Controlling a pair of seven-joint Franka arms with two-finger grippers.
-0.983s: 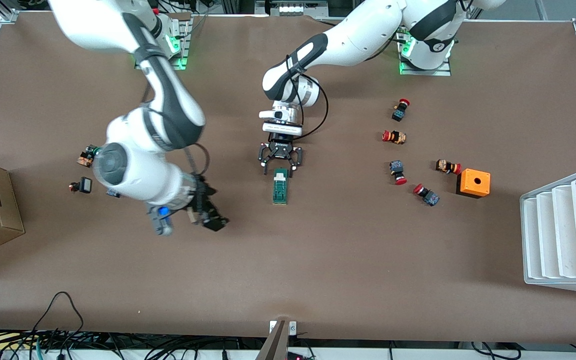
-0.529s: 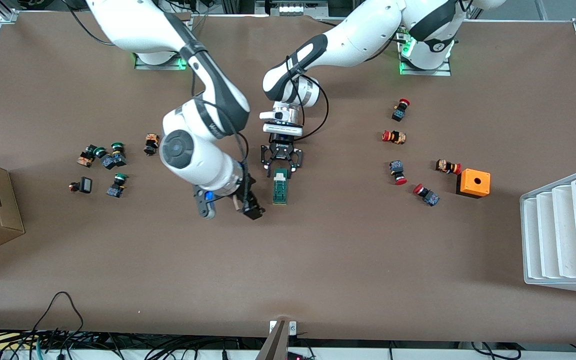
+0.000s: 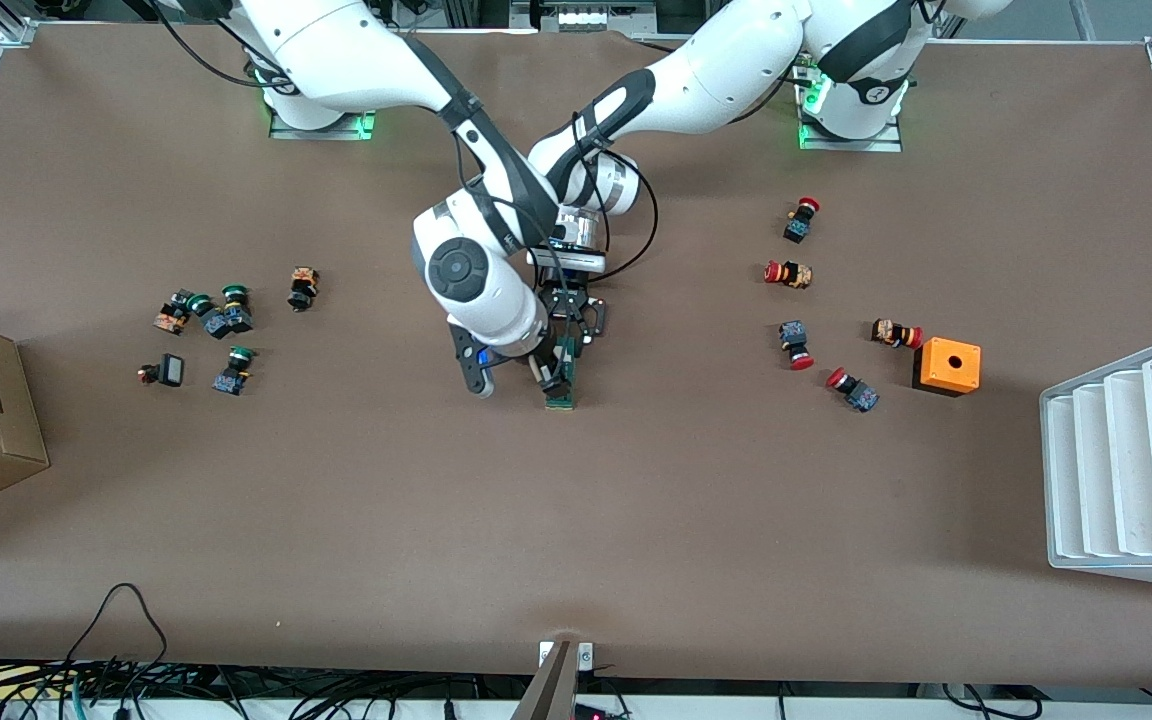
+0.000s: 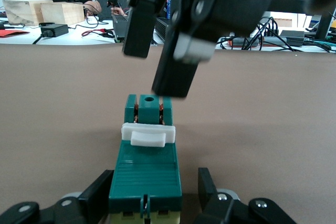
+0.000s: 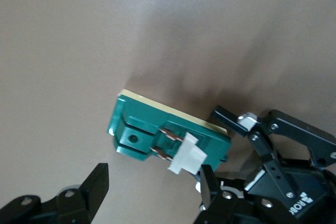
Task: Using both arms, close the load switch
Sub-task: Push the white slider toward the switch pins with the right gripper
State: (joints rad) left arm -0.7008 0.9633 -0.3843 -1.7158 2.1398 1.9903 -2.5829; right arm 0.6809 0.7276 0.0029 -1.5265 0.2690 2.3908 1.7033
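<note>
The narrow dark-green plastic load switch (image 4: 145,169) with its smooth white plastic tab looked slightly glossy on the matt brown tabletop (image 3: 636,520).

Brown table (image 3: 636,520) carries the load switch (image 3: 563,385), red push buttons (image 3: 793,343) near an orange box (image 3: 947,366).

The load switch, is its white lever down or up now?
Up: the white lever stands raised above the load switch, with copper contacts showing.
</note>
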